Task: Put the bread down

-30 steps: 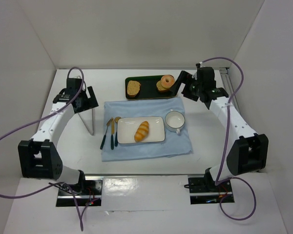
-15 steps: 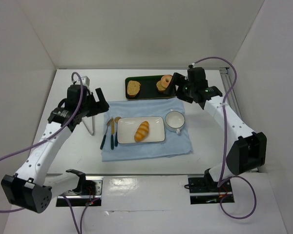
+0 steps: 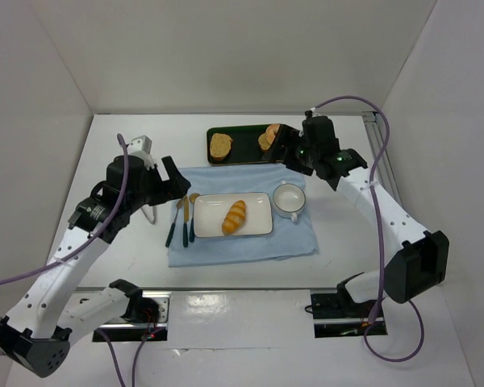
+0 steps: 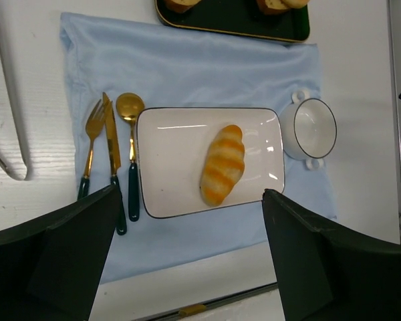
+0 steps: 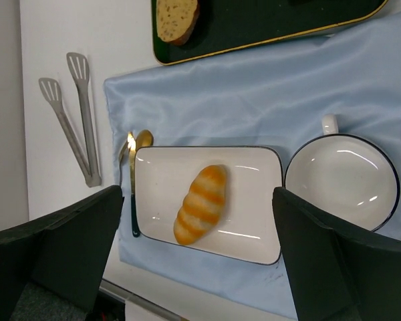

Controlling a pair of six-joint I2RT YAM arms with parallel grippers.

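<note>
Bread [image 3: 235, 217] lies diagonal on plate [image 3: 210, 214]. Left claw [image 3: 172, 179], right claw [image 3: 282, 145] both spread, empty. Both claws high, no nudging plate.

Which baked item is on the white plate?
The ridged golden-orange bread, lying alone on the white plate; the toast slice and the donut sit on the dark tray.

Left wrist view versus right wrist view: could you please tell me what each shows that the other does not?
Only the left wrist view shows the spoon whole, handle included. Only the right wrist view shows the tongs' two heads and most of the toast. Both show the bread lying on the white plate, the cup beside it and the blue cloth.
</note>
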